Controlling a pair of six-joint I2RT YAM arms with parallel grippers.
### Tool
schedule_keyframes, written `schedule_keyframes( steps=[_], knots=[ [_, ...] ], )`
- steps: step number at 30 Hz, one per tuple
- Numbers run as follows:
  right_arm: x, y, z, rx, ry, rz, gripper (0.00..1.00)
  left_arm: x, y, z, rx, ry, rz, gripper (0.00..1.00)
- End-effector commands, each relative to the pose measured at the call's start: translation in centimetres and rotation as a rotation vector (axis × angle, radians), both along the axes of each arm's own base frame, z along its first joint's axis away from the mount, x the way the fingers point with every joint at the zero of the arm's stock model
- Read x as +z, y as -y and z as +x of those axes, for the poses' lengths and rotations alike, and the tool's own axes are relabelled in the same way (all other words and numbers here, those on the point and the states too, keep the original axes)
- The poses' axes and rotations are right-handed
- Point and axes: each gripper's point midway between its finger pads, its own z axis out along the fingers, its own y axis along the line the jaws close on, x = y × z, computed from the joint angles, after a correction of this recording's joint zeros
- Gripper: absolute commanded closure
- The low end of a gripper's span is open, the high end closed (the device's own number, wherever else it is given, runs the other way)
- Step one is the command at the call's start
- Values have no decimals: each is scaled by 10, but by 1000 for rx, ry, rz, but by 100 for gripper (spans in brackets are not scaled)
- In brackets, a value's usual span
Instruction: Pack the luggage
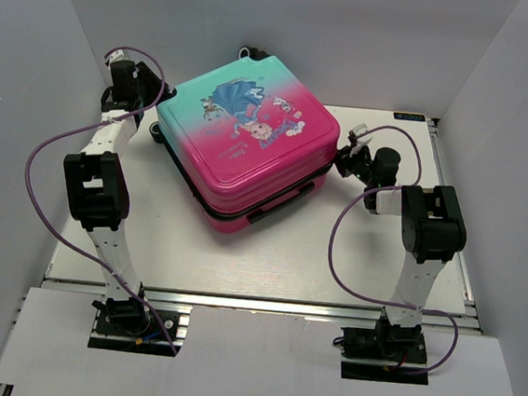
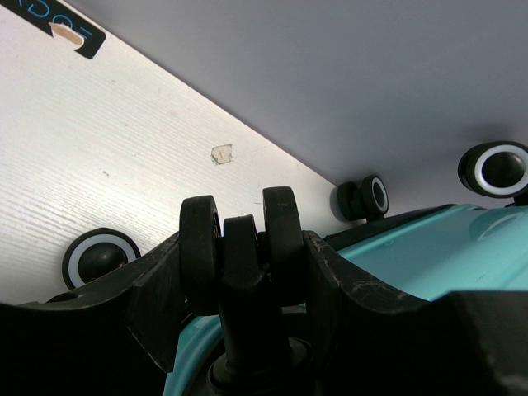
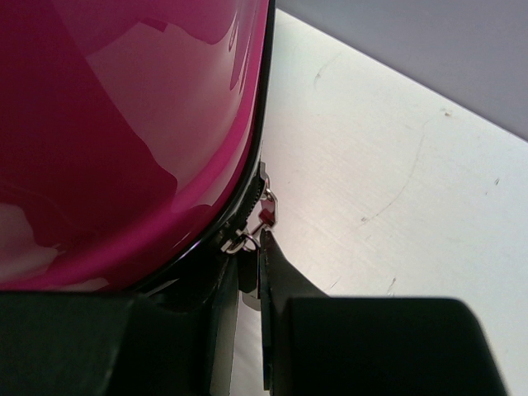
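- From above, you see the luggage [image 1: 246, 145] lying flat and closed on the table [image 1: 268, 255], towards the back, cartoon print facing up.
- Only your left wrist view shows the left gripper [image 2: 243, 246] clamped on a twin wheel [image 2: 202, 247] at the teal end.
- Only your right wrist view shows the right gripper [image 3: 249, 257] pinching the zipper pull [image 3: 266, 202] beside the pink shell.
- The black label [image 2: 70, 33] on the table is cut off by the frame, so you can't read it.

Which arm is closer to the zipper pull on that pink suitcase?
The right. The right arm has its jaws closed on the zipper pull at the suitcase's pink side. The left arm is at the far teal corner, jaws clamped on a wheel.
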Motion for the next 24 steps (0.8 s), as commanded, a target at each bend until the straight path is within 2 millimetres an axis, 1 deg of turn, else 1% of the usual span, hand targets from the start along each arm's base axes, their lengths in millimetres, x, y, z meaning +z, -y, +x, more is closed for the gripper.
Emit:
schedule_keyframes(
  steps=[1,2,3,4,5,6,8,9,10,11,12,13,14,15,16,17,18,19,20,21,22,23,24],
  knots=[
    [128,-74,-56,288,349,96,94,-109,79,-35,-292,-236,80,100],
    [124,-70,-60,265,352,77,94,-90,78,-39,-284,-205,87,100],
    [136,-69,-68,264,373,70,93,-96,78,-52,-283,-223,83,100],
    [139,-66,-79,264,381,63,93,-72,78,-56,-279,-170,83,100],
    [141,-66,-86,277,386,64,94,-69,80,-64,-284,-166,74,100],
    [141,-68,-93,291,385,68,94,-82,82,-80,-292,-192,59,100],
    [140,-74,-111,331,380,74,94,-76,86,-92,-300,-172,39,100],
    [140,-72,-122,336,372,77,94,-73,92,-106,-306,-173,27,100],
    [138,-74,-128,344,356,78,93,-72,93,-113,-304,-172,20,100],
    [146,-72,-135,334,372,82,87,-68,92,-118,-299,-166,18,100],
    [137,-69,-141,324,346,81,83,-65,90,-129,-288,-168,24,100],
    [137,-67,-144,310,346,82,76,-63,86,-132,-265,-173,32,100],
    [146,-59,-144,258,353,86,62,-60,76,-133,-214,-184,64,100],
    [143,-56,-143,228,327,93,56,-60,69,-135,-184,-204,80,90],
    [146,-48,-139,181,310,100,47,-53,64,-139,-160,-240,95,57],
    [149,-37,-132,91,274,108,32,-47,55,-139,-119,-253,123,37],
    [154,-29,-126,31,253,121,11,-46,44,-146,-70,-300,157,9],
    [159,-12,-115,-95,240,140,11,-28,38,-142,-40,-280,178,5],
    [163,-1,-113,-163,211,156,11,-19,32,-143,-10,-278,193,2],
    [167,9,-110,-232,196,178,11,-14,24,-147,28,-291,215,2],
    [183,38,-104,-410,191,254,11,7,17,-150,56,-256,221,2],
    [188,48,-105,-466,188,283,11,17,14,-154,82,-246,217,2],
    [187,57,-106,-515,167,288,11,27,3,-162,133,-243,229,2]
  ],
)
